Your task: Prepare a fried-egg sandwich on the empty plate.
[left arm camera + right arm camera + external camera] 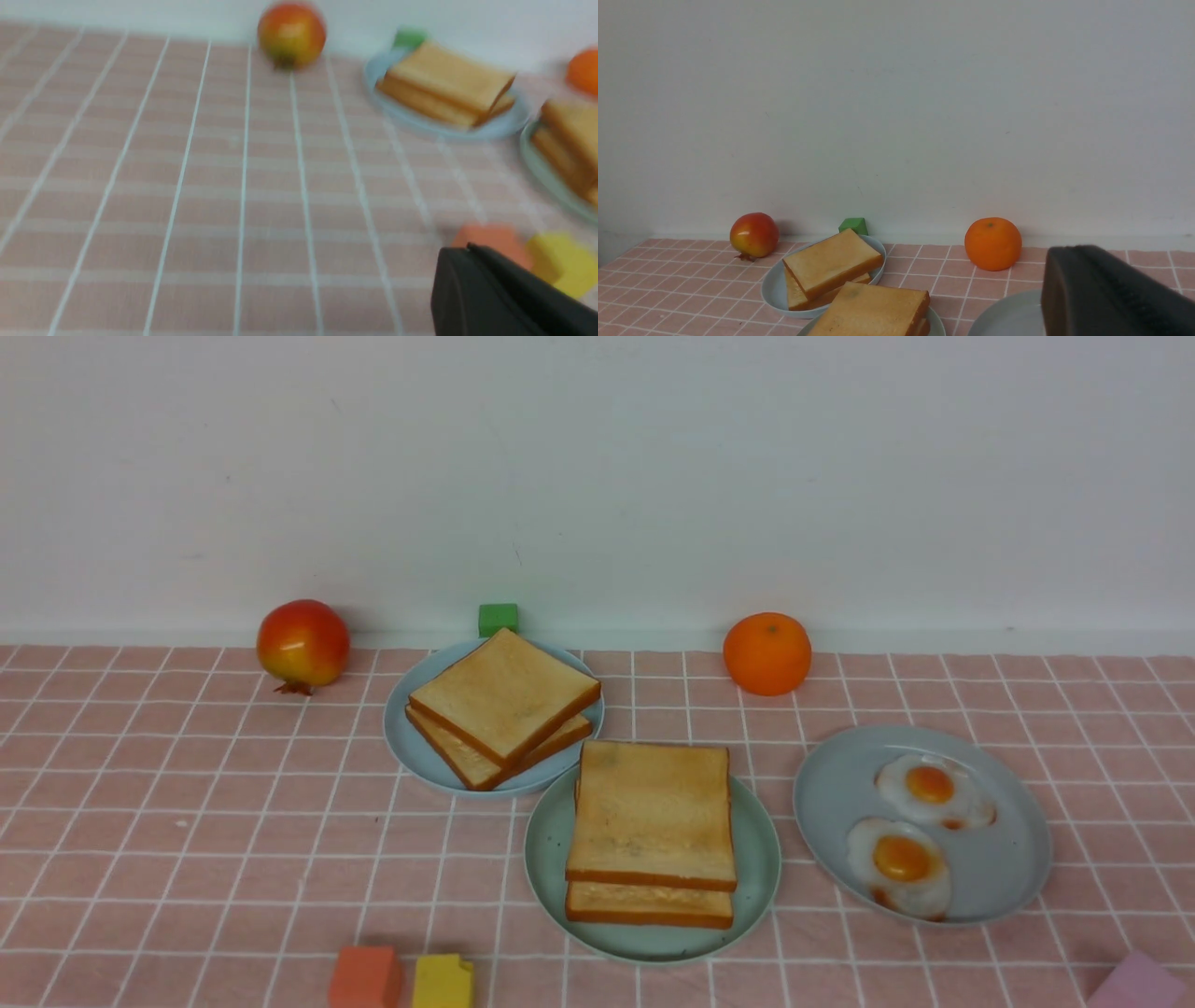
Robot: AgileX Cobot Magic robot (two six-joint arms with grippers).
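The fried-egg sandwich (652, 831) sits on the mint-green plate (761, 868) at centre of the counter (187, 840); egg not visible between slices. Behind-left, touching rims, a grey-blue plate (401, 737) holds 2 toast slices (504, 705). To the right, another plate (1018, 859) carries 2 fried eggs (901, 863). Pomegranate (302, 644), orange (766, 653) and green block (498, 619) line the wall. Left fingers (504, 294) together, empty. Right fingers (1106, 294): nearly together.

Soft, even, bright light; short faint shadows under the orange (766, 653) and pomegranate (302, 645). Front and right wrist views are sharp; the left wrist view is smeared by blur.
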